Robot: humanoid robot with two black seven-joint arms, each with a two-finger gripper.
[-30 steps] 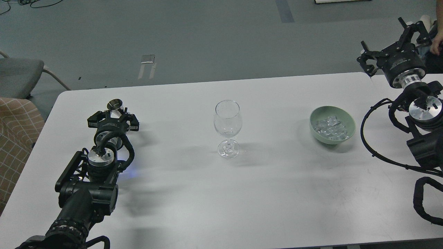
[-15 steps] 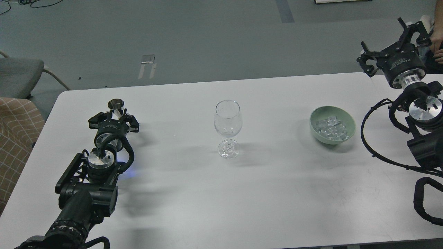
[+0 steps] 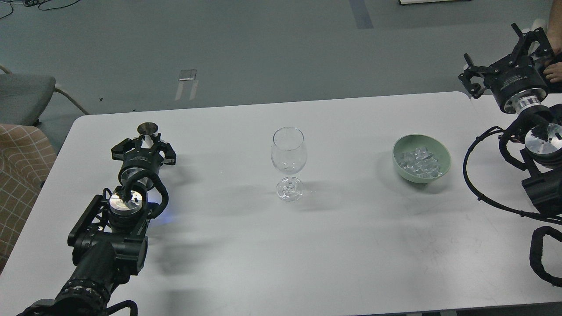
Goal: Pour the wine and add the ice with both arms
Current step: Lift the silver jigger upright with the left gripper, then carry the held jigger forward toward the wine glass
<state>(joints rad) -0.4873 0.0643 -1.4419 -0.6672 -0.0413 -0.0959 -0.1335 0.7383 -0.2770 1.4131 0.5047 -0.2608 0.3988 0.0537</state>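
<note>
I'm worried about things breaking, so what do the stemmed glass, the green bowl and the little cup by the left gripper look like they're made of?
The stemmed glass looks like clear glass: the table shows through it.
The green bowl is opaque pale green with a smooth matte surface, possibly ceramic or plastic; the look leaves that open.
The little cup looks like polished metal, silvery with bright reflections.

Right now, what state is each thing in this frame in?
Wine glass: upright on the table, empty.
Green bowl: upright, holding ice.
Metal cup: upright, between the fingers of the left gripper; grip unclear.
Right gripper: open, raised, holding nothing.
</note>
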